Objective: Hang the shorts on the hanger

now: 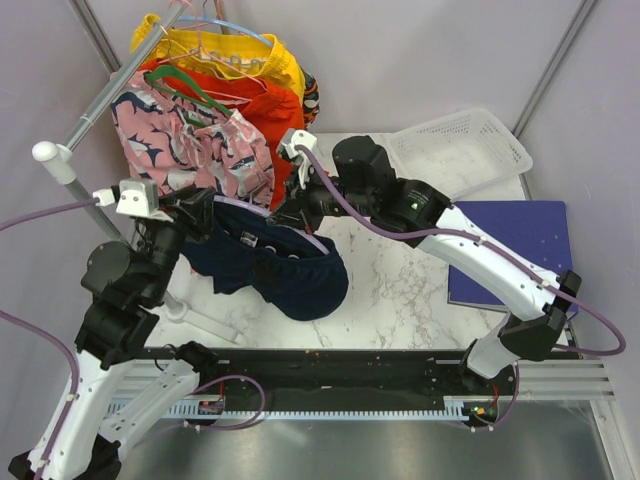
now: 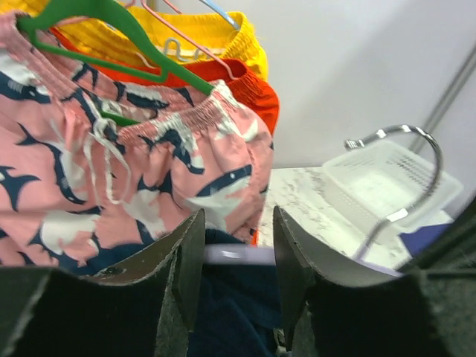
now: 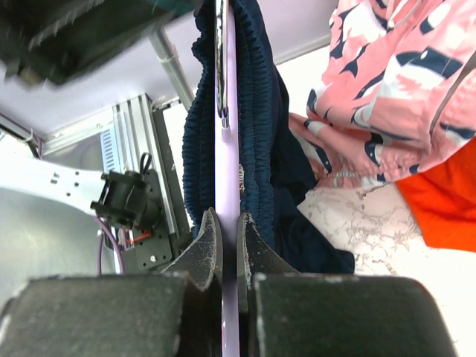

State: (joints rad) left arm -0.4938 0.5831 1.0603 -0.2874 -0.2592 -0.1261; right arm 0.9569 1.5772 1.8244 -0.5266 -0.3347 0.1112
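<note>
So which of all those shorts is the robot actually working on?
Find the clothes rail at the back left of the table, crowded with yellow shorts, orange shorts and pink shark-print shorts. Just in front of the pink pair, lower down, droop the navy shorts. They alone are plain and dark, on a thin pale hanger held off the rail.

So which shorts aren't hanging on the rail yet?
The navy pair, with the hanger in the right hand; pink, orange and yellow pairs hang on the rail.
</note>
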